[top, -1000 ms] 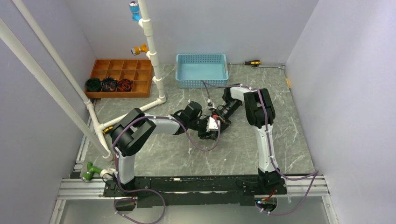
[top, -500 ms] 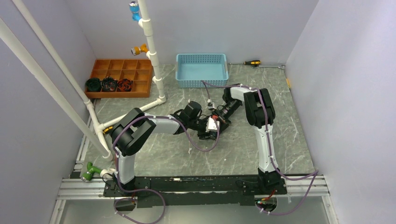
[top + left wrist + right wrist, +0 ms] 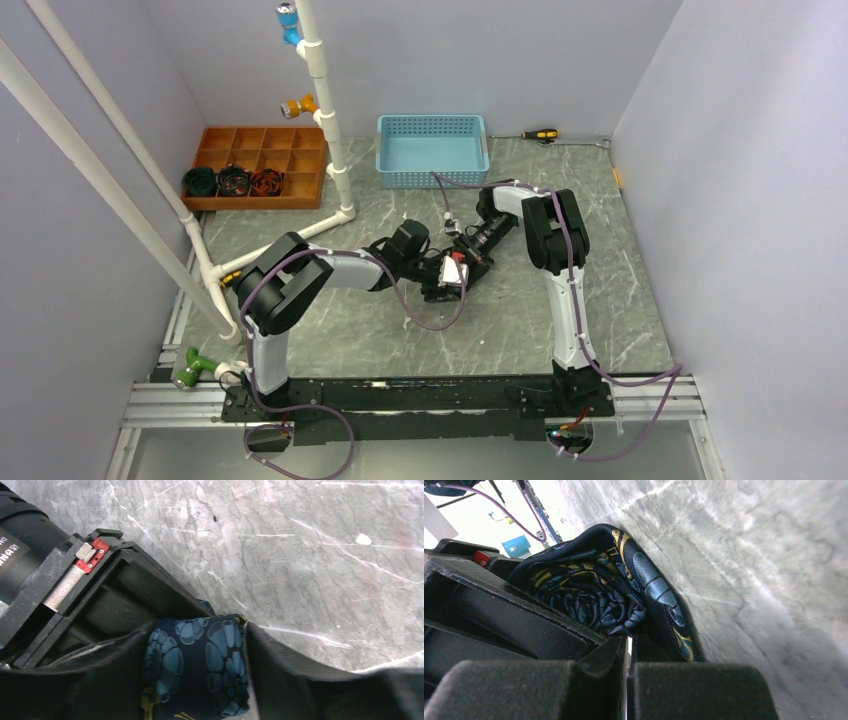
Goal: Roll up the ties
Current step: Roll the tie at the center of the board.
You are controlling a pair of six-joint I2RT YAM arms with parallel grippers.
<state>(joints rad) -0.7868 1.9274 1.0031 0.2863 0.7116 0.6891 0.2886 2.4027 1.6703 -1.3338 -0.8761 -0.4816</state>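
The tie (image 3: 200, 670) is dark navy with blue and gold paisley, wound into a tight roll (image 3: 594, 595). My left gripper (image 3: 197, 680) is part open around the roll, one finger on each side of it. My right gripper (image 3: 630, 645) meets the roll end-on, its jaws almost together and pinching fabric at the roll's middle. In the top view both grippers meet at the table's middle, left (image 3: 443, 283) and right (image 3: 460, 260), and they hide the roll. The right gripper's black body with a red tab (image 3: 75, 575) lies close beside the left fingers.
A blue basket (image 3: 432, 150) stands at the back. A wooden compartment tray (image 3: 262, 150) at the back left holds three rolled ties (image 3: 233, 181). White pipes (image 3: 325, 100) run along the left. A screwdriver (image 3: 540, 134) lies by the back wall.
The left gripper has hardly moved. It has opened a little; the right grip is unchanged.
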